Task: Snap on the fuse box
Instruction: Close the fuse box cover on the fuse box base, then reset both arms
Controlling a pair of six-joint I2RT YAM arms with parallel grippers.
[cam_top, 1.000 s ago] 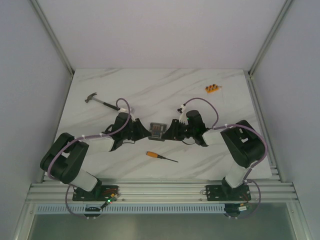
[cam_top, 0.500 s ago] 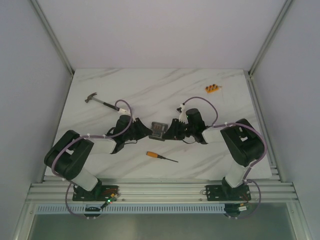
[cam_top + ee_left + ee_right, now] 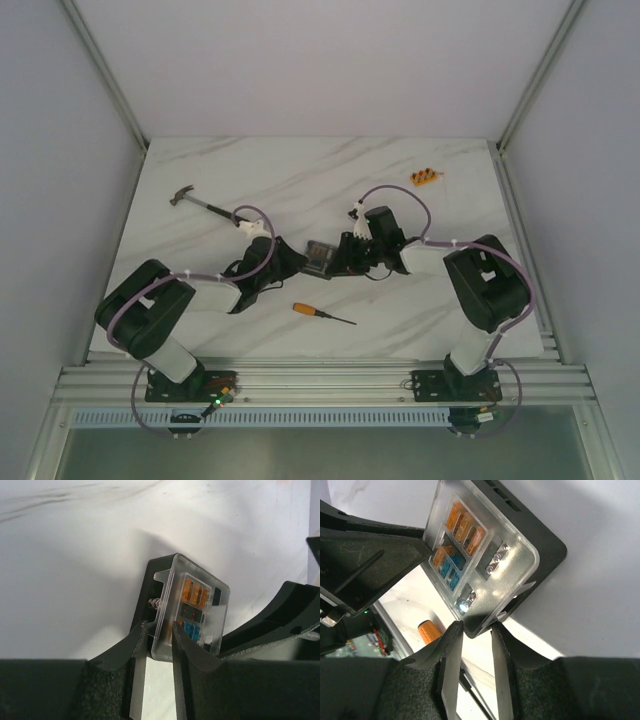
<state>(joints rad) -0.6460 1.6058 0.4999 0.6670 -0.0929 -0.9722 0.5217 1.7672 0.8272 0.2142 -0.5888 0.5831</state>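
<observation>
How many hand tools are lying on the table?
2: a hammer at the far left, and an orange-handled screwdriver toward the near edge, just in front of the fuse box. Others may be hidden.

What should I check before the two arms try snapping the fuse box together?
1. Left gripper hold on the fuse box: ok, pinching one corner.
2. Right gripper hold: ok, pinching the opposite side.
3. Clear cover seated flush on the black base: cannot tell.
4. Fuses in their slots: ok, orange and blue ones show under the cover.
5. Screwdriver apart from both arms: ok.
</observation>
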